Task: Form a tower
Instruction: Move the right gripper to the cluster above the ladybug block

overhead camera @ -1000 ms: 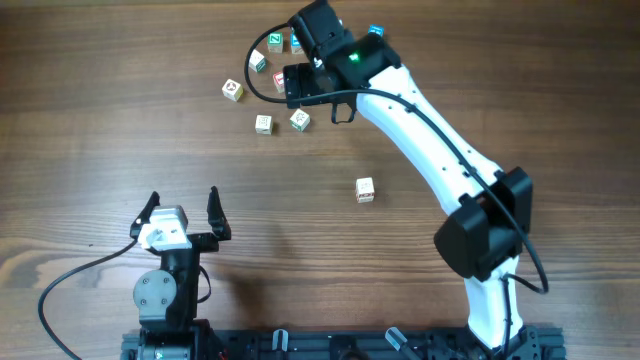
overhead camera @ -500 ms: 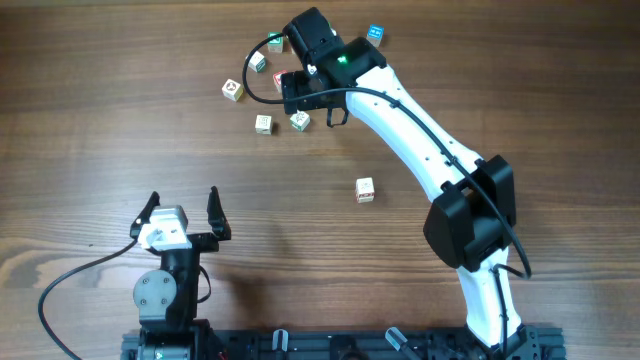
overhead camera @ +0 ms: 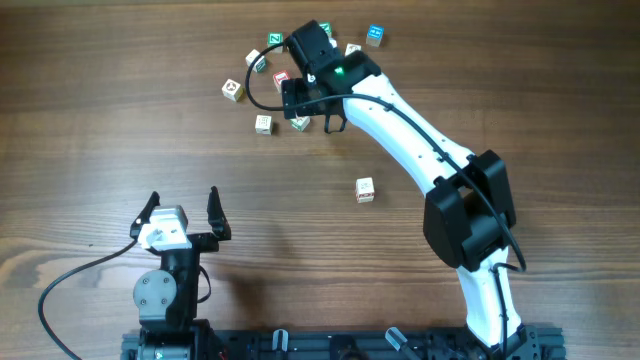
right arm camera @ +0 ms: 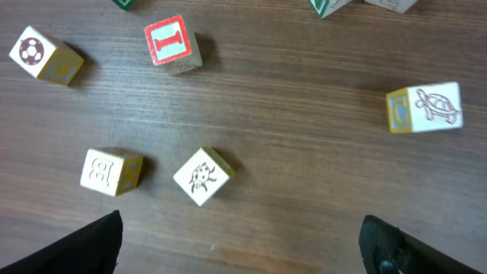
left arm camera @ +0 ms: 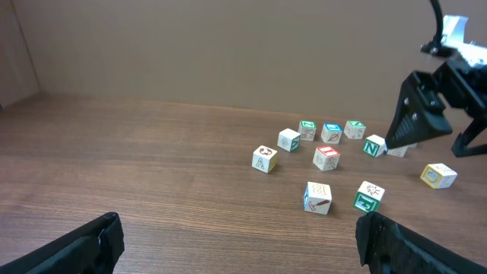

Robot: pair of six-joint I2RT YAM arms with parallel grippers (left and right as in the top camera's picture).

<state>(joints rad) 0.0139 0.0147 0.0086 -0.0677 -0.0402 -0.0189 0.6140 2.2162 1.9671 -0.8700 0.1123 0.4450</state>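
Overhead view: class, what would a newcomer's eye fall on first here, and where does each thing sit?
The white right arm stretches diagonally to the far side, its open right gripper poised over a scatter of letter cubes. The tower stands alone mid-table, and the left gripper sits open near the front edge.
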